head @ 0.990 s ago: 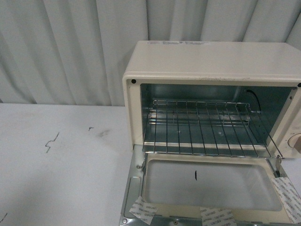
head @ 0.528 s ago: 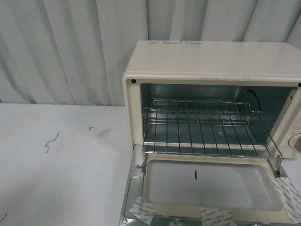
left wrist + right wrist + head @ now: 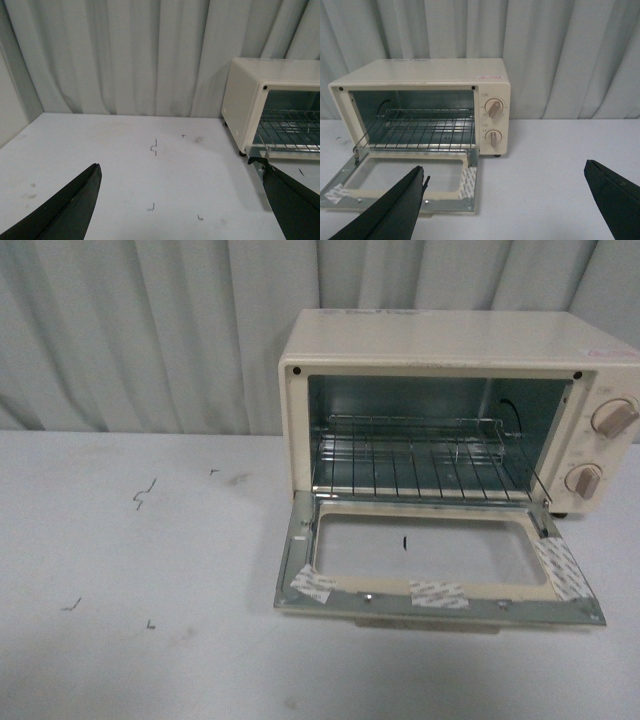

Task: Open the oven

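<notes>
The cream-white oven (image 3: 440,340) stands on the white table at the right, and it shows in the right wrist view (image 3: 420,70) and at the edge of the left wrist view (image 3: 245,100). Its door (image 3: 430,595) hangs fully open, lying flat on the table with tape patches on its frame. The wire rack (image 3: 420,455) sits inside. Two beige knobs (image 3: 612,418) are on the right panel. Neither gripper shows in the front view. My left gripper (image 3: 182,177) is open and empty over bare table, left of the oven. My right gripper (image 3: 505,180) is open and empty, in front of the oven.
A pale pleated curtain (image 3: 150,330) hangs behind the table. The white table (image 3: 130,620) bears a few small dark scuff marks (image 3: 145,492). The open door (image 3: 405,192) reaches out over the table in front of the oven.
The front view has pulled back from the oven: the oven now looks smaller and farther, with both knobs and the whole open door in view. The door stays open.
</notes>
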Controlling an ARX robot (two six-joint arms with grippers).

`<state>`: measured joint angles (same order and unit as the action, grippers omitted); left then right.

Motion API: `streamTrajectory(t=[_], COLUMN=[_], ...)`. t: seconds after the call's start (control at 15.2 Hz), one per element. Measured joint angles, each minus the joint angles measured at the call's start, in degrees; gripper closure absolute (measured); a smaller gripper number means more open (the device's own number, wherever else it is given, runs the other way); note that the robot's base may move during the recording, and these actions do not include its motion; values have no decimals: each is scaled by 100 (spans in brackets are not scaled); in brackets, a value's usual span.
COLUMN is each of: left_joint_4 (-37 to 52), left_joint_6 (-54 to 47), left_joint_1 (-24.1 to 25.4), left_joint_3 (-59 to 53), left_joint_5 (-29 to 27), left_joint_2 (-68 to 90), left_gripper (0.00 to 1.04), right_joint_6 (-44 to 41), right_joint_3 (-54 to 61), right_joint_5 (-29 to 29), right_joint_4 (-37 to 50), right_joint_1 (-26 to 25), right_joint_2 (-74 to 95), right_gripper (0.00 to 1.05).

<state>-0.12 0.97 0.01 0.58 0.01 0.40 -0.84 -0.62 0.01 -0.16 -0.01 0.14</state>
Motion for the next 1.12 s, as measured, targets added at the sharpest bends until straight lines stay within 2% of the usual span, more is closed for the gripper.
streamTrajectory(t=[1.12], left_joint_4=[-4], left_joint_6=[0], left_joint_1=[-2], left_joint_3=[0], left_joint_5=[-2], left_joint_2=[0], left_gripper=[7], right_joint_6=[0], right_joint_3=[0], right_joint_5=[-2], right_joint_4=[-9], right_joint_1=[0], right_joint_2=[0], right_gripper=[6])
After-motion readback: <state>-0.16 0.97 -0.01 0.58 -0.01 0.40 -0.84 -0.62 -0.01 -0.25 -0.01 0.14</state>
